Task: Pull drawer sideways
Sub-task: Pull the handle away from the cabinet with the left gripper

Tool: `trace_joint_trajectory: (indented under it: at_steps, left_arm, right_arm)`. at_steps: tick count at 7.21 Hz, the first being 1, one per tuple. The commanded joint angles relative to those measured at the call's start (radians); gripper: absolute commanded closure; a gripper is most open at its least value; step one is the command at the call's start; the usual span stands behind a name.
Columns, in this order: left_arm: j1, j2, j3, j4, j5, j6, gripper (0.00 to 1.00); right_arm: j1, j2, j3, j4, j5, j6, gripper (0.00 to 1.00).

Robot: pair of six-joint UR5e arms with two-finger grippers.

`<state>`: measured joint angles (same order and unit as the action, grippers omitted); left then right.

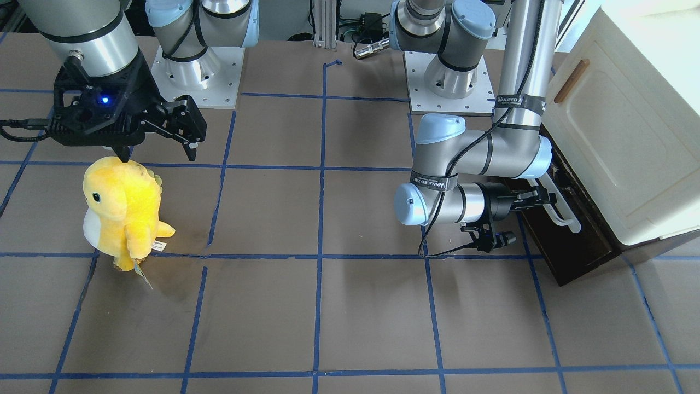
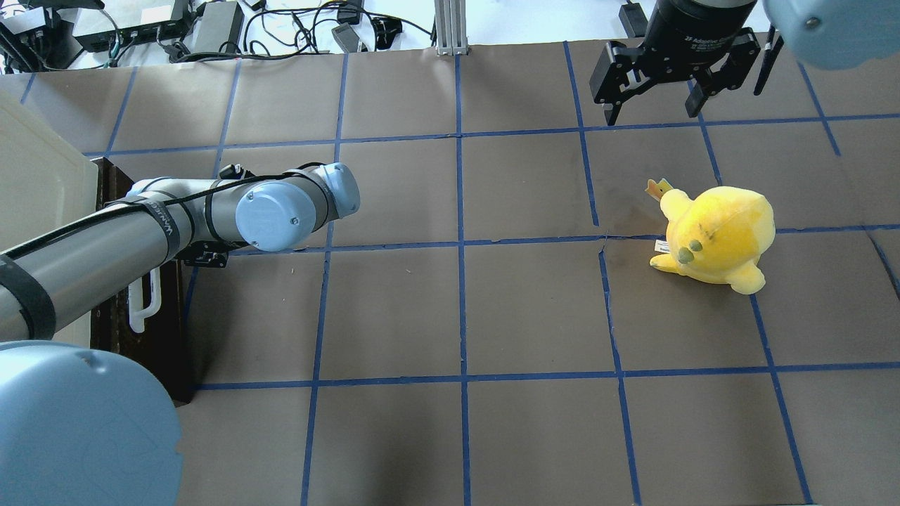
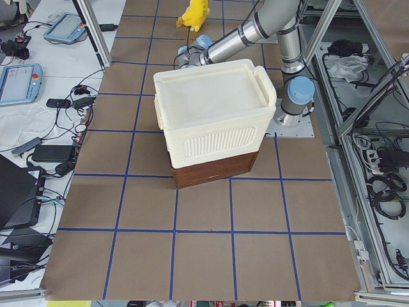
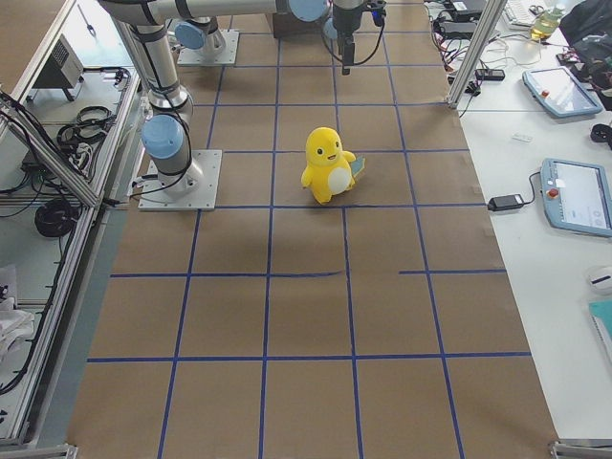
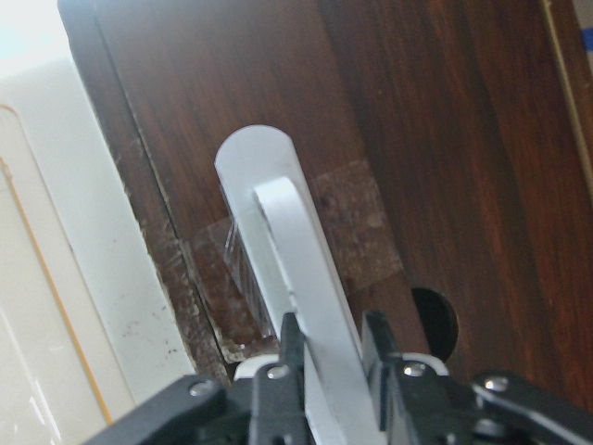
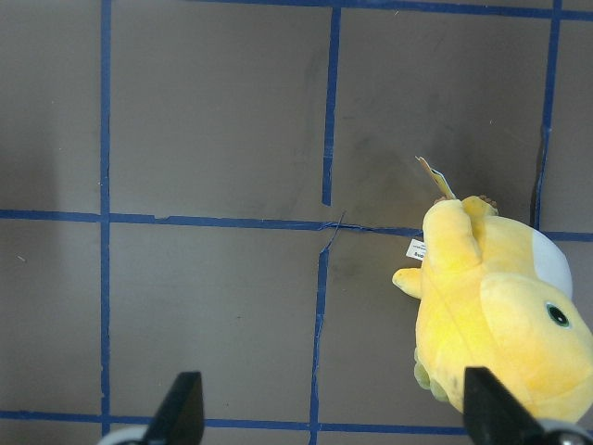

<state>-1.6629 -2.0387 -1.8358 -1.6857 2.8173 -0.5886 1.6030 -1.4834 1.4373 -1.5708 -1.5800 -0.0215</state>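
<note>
We see a brown table (image 2: pixel 534 436) crossed by blue tape lines (image 2: pixel 461 316); white benches (image 4: pixel 535 316) surround it, carrying teach pendants (image 4: pixel 577 196) and cables (image 2: pixel 292 31); bright, even light falls throughout.

Light: bright, even, from overhead.
Shadows: soft, faint patches on the counter (image 1: pixel 355 306).
Glare: cream cabinet (image 1: pixel 629 137) top washed out to white.
Focus: left wrist view soft, white handle (image 5: pixel 306 278) blurred close up; other views sharp.
</note>
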Motion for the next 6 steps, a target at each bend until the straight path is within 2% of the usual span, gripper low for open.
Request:
trace_joint_trajectory:
  at_steps: [1,4,6]
  left_arm:
    - [-0.015,-0.005,0.018,0.0,-0.019,0.001,0.81]
    - [-0.021,-0.005,0.021,0.0,-0.024,0.001,0.81]
    - [-0.043,-0.006,0.052,0.0,-0.061,0.003,0.81]
  right_arm:
    - [0.0,0.0,0.0,0.0,0.0,0.0,0.0]
    - [0.0,0.0,0.0,0.0,0.0,0.0,0.0]
    - [0.0,0.0,0.0,0.0,0.0,0.0,0.0]
